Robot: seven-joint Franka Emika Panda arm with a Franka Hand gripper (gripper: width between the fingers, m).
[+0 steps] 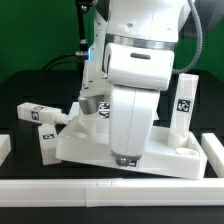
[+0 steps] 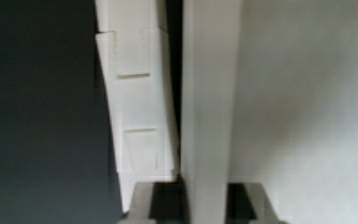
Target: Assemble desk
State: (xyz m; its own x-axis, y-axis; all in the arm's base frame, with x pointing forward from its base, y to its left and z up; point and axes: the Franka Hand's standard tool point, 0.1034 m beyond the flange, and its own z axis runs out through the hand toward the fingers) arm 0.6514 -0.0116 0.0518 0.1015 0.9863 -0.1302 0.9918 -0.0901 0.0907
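The white desk tabletop lies flat on the black table, rim up. My gripper points straight down at the tabletop's near edge. In the wrist view my gripper is shut on the thin upright rim, which runs between the dark fingers. The flat tabletop spreads to one side of the rim. Two tagged legs lie at the exterior view's left. A third leg stands upright at the right. The arm hides part of another tagged piece behind it.
A long white rail runs along the front of the table. Short rail ends stand at the exterior view's left and right. A white strip lies beside the gripped rim, with dark table beyond it.
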